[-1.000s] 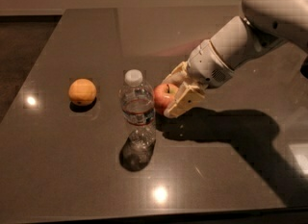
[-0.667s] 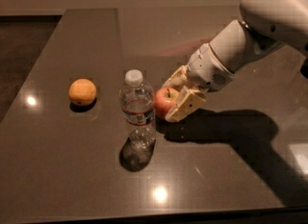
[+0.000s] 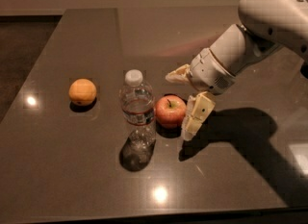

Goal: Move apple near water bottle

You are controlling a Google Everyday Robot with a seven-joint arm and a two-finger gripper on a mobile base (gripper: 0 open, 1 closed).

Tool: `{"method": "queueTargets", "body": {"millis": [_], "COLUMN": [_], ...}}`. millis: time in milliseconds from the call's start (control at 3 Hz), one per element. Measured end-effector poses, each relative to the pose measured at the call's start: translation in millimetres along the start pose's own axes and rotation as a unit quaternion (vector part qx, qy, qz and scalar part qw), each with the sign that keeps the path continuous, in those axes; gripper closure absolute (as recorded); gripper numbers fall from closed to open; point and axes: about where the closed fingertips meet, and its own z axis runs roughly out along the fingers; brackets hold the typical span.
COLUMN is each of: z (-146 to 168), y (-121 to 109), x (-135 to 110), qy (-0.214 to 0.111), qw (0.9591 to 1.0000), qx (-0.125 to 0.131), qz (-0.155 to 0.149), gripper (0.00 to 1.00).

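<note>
The red apple (image 3: 169, 111) with a short dark stem rests on the dark table (image 3: 86, 35), just right of the water bottle (image 3: 137, 106) and almost touching it. The bottle is clear plastic with a white cap and stands upright. My gripper (image 3: 179, 104) is open around the apple's right side. One cream finger (image 3: 178, 75) is above and behind the apple, apart from it. The other finger (image 3: 197, 116) is close against the apple's right side. The white arm (image 3: 250, 40) comes in from the upper right.
A plain orange-yellow round fruit (image 3: 82, 92) lies left of the bottle. The table's front edge runs along the bottom and its left edge slants up to the far left. The arm's shadow falls on the right part of the table.
The gripper hardly moved, and its fingers spread apart from the apple.
</note>
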Motion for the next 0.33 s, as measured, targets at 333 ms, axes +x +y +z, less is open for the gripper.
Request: {"method": "queueTargets", "body": {"millis": [333], "z": [0.0], "y": [0.0], "x": [0.0], "qy": [0.000], "qw": [1.0000], "qx": [0.000], "qz": [0.000], "gripper": [0.00]}}
